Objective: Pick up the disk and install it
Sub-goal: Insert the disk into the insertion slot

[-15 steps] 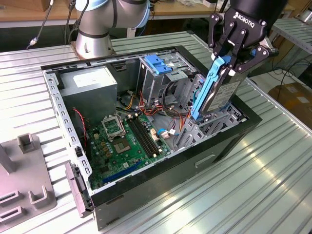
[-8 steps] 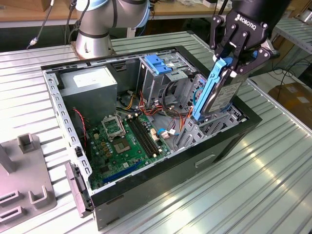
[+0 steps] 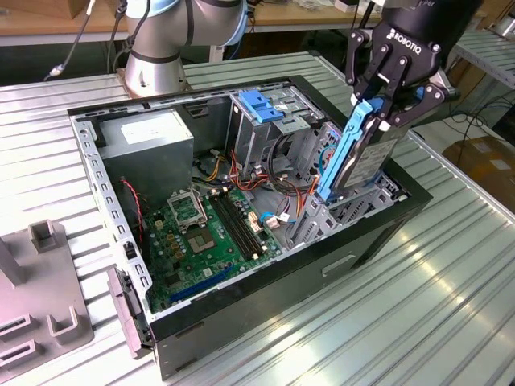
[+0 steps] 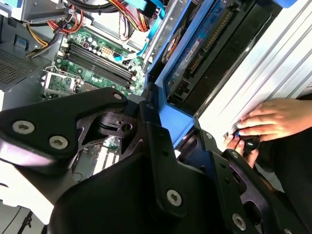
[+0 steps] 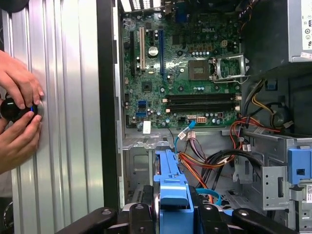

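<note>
Now clamping disk by blue-framed upper end in hand, holding it tilted over open computer case on worktop.

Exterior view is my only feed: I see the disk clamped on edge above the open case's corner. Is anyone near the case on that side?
Observer: Yes. In the first wrist view a person's hands rest on the ribbed table beside the case, holding a small black knob.
Operator: And what sits ahead of the disk inside the case?
Observer: In that same view the disk, held in the gripper, points its blue frame toward a metal bay by the case's edge. Orange and black cables lie close beside it.
</note>
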You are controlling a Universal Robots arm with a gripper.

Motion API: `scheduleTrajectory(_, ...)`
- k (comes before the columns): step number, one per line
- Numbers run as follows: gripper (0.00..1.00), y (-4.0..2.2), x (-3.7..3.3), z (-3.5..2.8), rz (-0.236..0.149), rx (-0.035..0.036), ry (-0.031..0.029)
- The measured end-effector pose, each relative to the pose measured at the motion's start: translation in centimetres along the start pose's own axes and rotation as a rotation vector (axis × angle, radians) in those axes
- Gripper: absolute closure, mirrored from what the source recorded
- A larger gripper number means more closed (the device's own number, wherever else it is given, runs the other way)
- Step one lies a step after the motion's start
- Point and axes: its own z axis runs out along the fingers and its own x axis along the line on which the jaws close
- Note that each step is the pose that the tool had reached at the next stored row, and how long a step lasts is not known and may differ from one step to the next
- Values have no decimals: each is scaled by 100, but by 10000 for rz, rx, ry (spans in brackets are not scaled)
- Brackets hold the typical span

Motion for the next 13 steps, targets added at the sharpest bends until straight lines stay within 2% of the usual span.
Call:
scheduleTrajectory(7,63,9,-1,16,-24,1,1)
scheduleTrajectory(13,63,9,-2,59,-24,1,0)
